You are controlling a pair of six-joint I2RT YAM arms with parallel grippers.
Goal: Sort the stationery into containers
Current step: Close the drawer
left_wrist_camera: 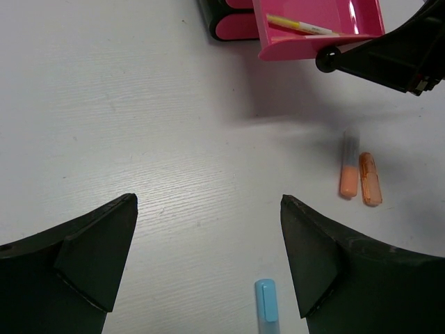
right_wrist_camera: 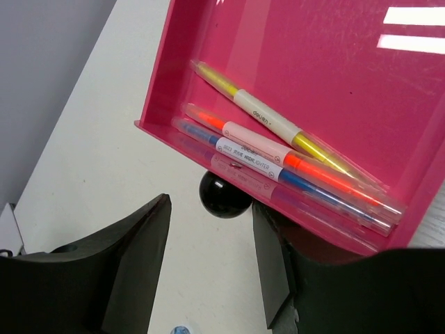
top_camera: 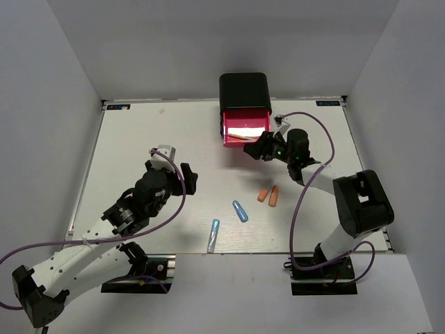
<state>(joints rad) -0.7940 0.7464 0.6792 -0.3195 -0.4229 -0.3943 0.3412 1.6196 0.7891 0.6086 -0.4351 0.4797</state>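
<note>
The top pink drawer (top_camera: pixel 245 129) of the black cabinet (top_camera: pixel 245 90) is pulled out. It holds a yellow, a red and a blue pen (right_wrist_camera: pixel 278 156). My right gripper (top_camera: pixel 262 149) is open right at the drawer's front, and in the right wrist view (right_wrist_camera: pixel 208 257) the black knob (right_wrist_camera: pixel 224 195) sits just ahead of the fingertips, untouched. My left gripper (top_camera: pixel 184 177) is open and empty over bare table. Two orange markers (top_camera: pixel 268 195), a short blue pen (top_camera: pixel 240 211) and a light blue pen (top_camera: pixel 213 234) lie on the table. The orange markers (left_wrist_camera: pixel 359 177) and the light blue pen (left_wrist_camera: pixel 266 309) also show in the left wrist view.
The lower pink drawers (left_wrist_camera: pixel 236 24) are shut under the open one. The white table (top_camera: pixel 167 139) is walled by grey panels at the back and sides. The right arm (left_wrist_camera: pixel 400 52) reaches in beside the drawer's knob (left_wrist_camera: pixel 327 60).
</note>
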